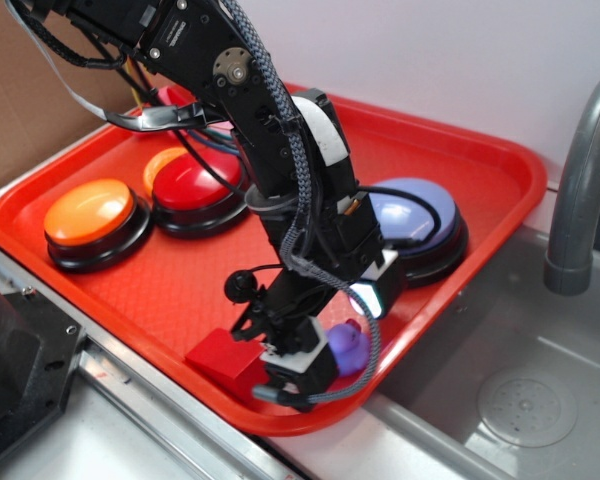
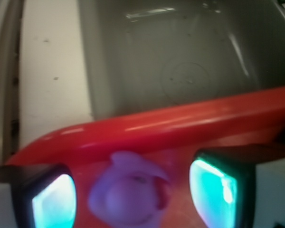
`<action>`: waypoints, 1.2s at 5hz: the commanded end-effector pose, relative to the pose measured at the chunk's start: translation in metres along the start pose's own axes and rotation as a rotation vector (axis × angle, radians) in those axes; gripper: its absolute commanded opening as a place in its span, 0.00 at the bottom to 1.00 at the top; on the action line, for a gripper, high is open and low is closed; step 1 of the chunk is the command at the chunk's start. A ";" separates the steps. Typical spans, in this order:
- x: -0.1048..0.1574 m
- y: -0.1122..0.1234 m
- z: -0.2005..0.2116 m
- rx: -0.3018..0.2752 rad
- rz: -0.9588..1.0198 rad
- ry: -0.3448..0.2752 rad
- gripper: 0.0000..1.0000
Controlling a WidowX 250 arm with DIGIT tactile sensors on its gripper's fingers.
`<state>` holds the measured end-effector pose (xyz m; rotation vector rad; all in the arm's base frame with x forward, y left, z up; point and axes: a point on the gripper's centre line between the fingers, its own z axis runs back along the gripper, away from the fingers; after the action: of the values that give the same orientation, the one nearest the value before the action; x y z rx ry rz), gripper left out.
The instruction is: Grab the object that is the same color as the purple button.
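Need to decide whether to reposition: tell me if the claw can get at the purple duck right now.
Probably yes. The claw is open with the purple duck between its pads, nothing blocking. The tray rim sits just beyond.

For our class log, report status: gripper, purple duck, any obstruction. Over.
Gripper open, straddling purple duck, no contact seen. Duck near tray rim. Red block close beside gripper.
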<state>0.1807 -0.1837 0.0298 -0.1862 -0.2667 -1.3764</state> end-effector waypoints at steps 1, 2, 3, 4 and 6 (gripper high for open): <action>0.003 -0.006 -0.001 0.020 -0.008 0.024 0.00; 0.003 -0.006 -0.004 0.008 -0.004 0.016 0.00; 0.005 -0.004 0.004 0.019 0.033 -0.006 0.00; 0.009 0.001 0.036 0.096 0.112 0.024 0.00; 0.000 0.012 0.089 0.202 0.388 0.110 0.00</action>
<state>0.1880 -0.1481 0.0976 0.0180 -0.1881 -0.9707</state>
